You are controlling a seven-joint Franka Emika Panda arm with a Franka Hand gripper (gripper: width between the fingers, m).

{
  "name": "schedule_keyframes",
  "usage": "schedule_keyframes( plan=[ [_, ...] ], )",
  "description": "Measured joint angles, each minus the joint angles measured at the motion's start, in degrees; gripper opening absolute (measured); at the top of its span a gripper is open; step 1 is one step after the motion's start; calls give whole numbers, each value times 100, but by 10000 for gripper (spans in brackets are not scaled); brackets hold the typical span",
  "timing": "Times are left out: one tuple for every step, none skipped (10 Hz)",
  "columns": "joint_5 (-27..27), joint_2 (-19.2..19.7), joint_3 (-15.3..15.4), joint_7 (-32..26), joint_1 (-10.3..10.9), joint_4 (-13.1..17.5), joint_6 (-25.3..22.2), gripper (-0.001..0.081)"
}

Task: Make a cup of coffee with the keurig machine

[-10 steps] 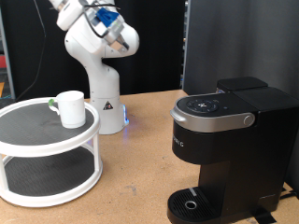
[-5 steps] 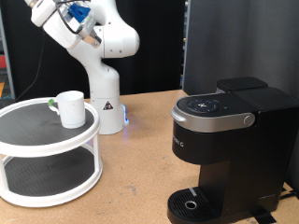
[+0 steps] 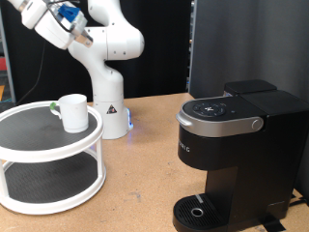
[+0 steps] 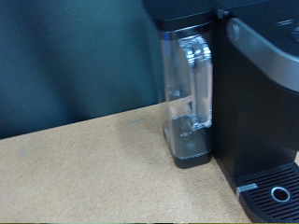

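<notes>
Swinging up toward eleven o'clock, your arm is now sitting above the cup; gripper in view, its state untellable.

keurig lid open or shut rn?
Shut. The keurig machine has its lid handle flat against the top, with no gap showing.

My arm swung toward 10 o'clock in exterior view, upper part now cut by frame's top-left corner.
</notes>
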Motion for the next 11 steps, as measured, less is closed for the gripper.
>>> schedule_keyframes(
  plan=[
    [-221,-47,-179,-236,-46,49,-216,7],
    [-490,-82,-344,-469,-74,129,-497,7],
    [-608,-108,-441,-603,-76,203,-680,7],
    [-596,-100,-427,-559,-75,189,-662,7],
    [-417,-111,-443,-556,-97,125,-437,7],
    [-220,-131,-494,-559,-140,44,-229,7],
    [-103,-152,-569,-570,-191,-12,-128,7],
    [-50,-165,-663,-596,-232,-32,-110,7],
    [-44,-175,-758,-603,-266,-33,-124,7],
    [-75,-182,-854,-641,-297,-19,-186,7],
    [-96,-191,-978,-752,-314,17,-314,7]
  ],
)
